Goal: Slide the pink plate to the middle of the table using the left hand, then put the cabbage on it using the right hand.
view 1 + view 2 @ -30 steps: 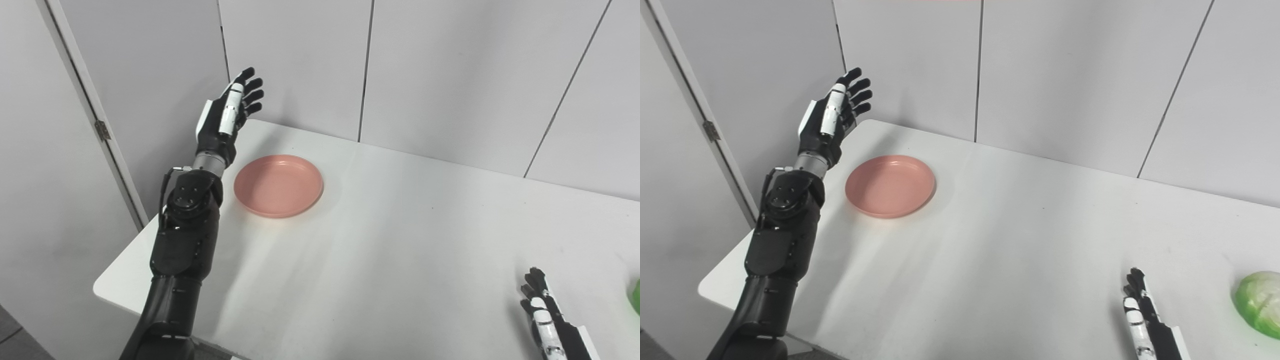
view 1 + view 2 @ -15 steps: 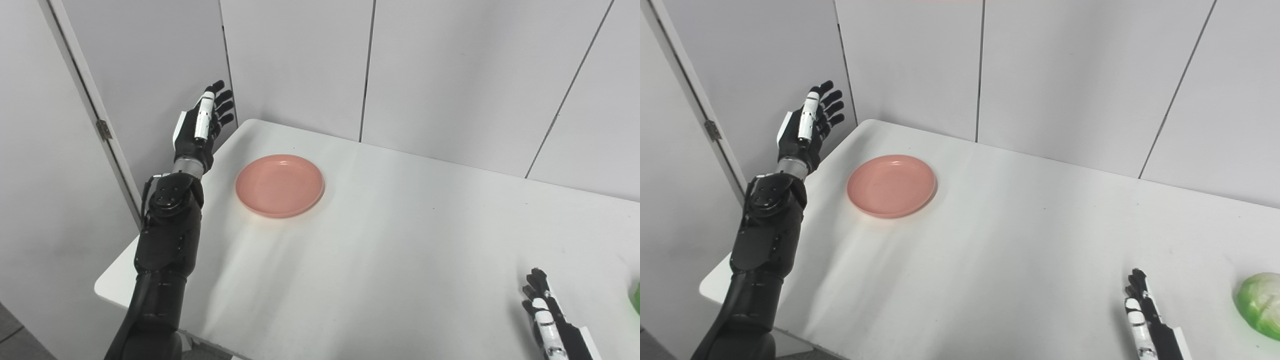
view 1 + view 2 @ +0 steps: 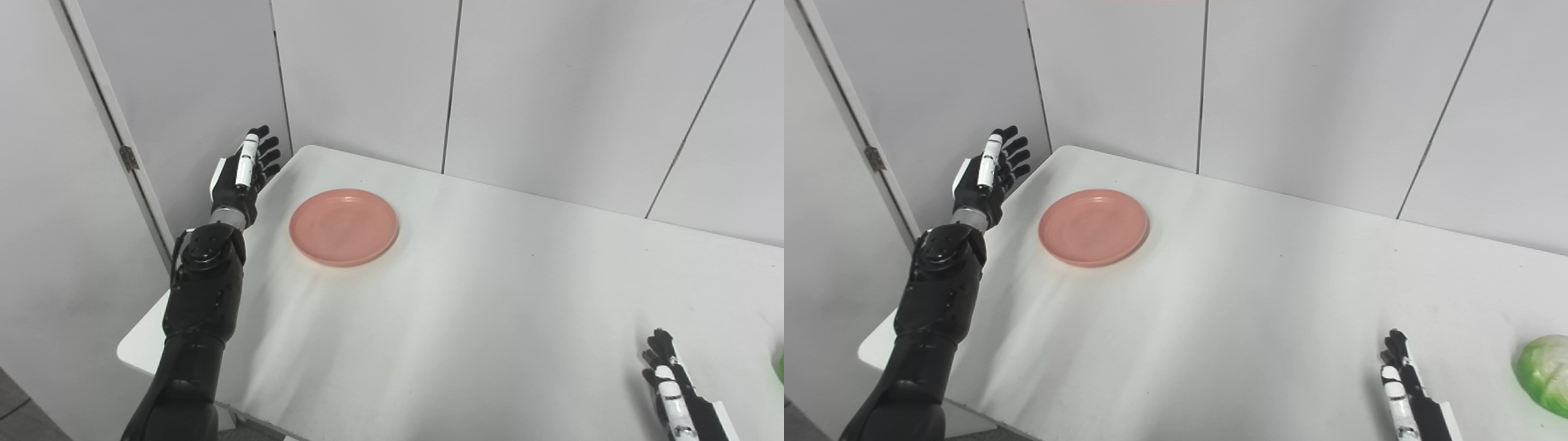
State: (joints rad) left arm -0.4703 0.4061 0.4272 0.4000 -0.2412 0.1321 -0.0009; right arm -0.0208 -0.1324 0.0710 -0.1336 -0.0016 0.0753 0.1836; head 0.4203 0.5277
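Off the table's left edge, near its far left corner, the robot's left hand (image 3: 242, 177) hangs in the air with its fingers spread and nothing in its grasp, palm turned toward the table. The pink plate (image 3: 343, 226) lies on the white table (image 3: 490, 294) just inward of that hand, toward the right, near the far left corner and well apart from the table's middle. The plate is round, so no side offers a longer axis; what counts is that the left hand stands on its outer side, the side from which a push toward the centre would seem to begin, and is not touching it. The right hand (image 3: 1409, 398) rests low at the near edge by the right corner, fingers straight and slightly parted, holding nothing. It is far from the plate but near the cabbage (image 3: 1543, 373), which sits just to its right at the table's right edge. The plate looks shallow, smooth and matte with a low raised rim, and is bare. The cabbage is a pale green ball with lighter veins, partly cut off by the picture's edge.
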